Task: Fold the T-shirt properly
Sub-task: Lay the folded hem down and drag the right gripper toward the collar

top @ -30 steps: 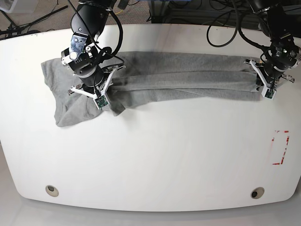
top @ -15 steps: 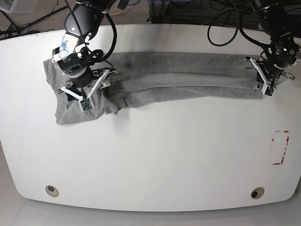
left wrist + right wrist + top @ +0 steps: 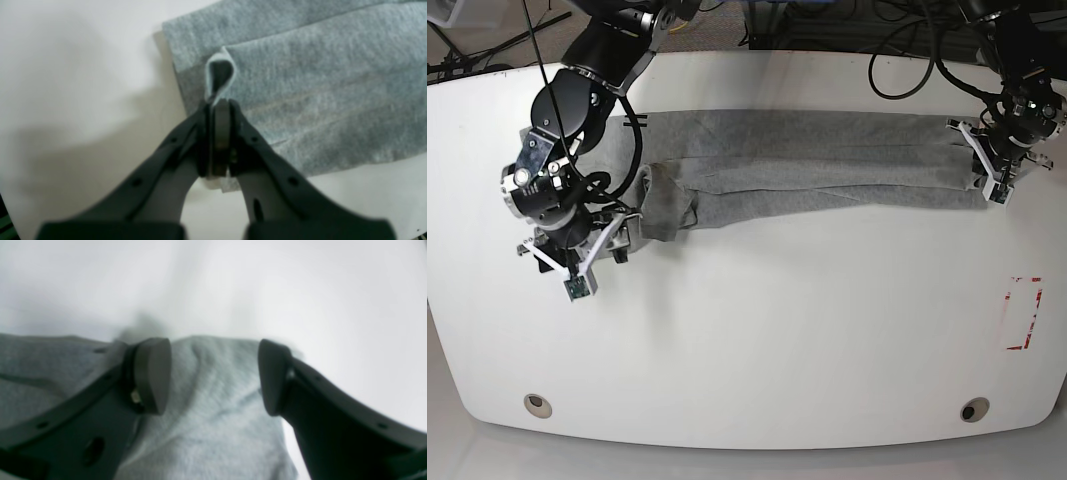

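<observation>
The grey T-shirt [image 3: 827, 160] lies folded into a long strip across the far half of the white table [image 3: 757, 330]. Its left end is bunched in a lump [image 3: 667, 200]. At the strip's right end my left gripper [image 3: 218, 108] is shut on a small loop of the T-shirt's [image 3: 300, 83] edge. My right gripper [image 3: 213, 376] stands open just above the grey cloth [image 3: 206, 413], nothing between its fingers [image 3: 153, 373]. In the base view the right arm [image 3: 557, 200] hangs over the strip's left end and hides the cloth beneath it.
A red tape rectangle [image 3: 1024, 312] marks the table at the right. Two round holes [image 3: 538, 404] [image 3: 974, 409] sit near the front edge. Black cables [image 3: 907, 60] hang behind the table's far edge.
My right gripper has opened, let go of the cloth, and moved left and toward the front. The shirt's left end now lies bunched. The left gripper has stayed shut at the right end.
</observation>
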### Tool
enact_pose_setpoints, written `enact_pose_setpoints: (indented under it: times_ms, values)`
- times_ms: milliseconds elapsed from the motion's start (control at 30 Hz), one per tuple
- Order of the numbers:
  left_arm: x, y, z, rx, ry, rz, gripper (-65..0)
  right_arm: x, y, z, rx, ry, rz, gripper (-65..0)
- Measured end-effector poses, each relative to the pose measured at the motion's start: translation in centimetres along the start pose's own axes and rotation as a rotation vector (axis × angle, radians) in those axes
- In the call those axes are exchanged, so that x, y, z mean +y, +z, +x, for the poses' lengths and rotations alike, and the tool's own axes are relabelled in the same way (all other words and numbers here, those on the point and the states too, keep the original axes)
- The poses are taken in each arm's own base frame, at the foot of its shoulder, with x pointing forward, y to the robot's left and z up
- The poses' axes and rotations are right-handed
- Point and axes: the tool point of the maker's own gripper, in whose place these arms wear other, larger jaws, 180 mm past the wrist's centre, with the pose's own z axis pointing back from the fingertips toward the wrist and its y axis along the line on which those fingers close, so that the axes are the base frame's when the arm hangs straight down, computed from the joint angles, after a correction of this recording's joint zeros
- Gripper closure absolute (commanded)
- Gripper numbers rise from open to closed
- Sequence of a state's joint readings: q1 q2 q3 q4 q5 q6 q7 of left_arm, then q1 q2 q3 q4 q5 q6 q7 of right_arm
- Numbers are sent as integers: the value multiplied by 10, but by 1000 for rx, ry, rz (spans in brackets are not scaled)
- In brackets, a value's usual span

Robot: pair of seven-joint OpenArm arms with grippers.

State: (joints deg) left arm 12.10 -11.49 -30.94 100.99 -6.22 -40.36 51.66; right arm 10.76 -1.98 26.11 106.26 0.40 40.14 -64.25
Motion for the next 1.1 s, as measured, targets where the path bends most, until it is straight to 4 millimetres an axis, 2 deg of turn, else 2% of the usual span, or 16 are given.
enact_pose_setpoints:
  times_ms: [233,300,433,533,700,1100]
  values:
    - [0,0,0,0,0,-1,-4,9,-51,0,23,-54,126,-395]
    - [-1,0,1,-3,-1,-3,-4,6,-67,-7,57,-78,145,-395]
    - [0,0,0,-1,0,-2,-4,-2,-84,-28,103,-110,181,-393]
    - [-1,0,1,-2,0,-3,-4,-10,-88,-46,141,-121,180,-393]
    - [-1,0,1,-1,-1,-2,-4,-16,-87,-52,147,-120,170,-393]
    - [-1,0,1,-1,-1,-2,-4,11,-93,-57,136,-144,219,-392]
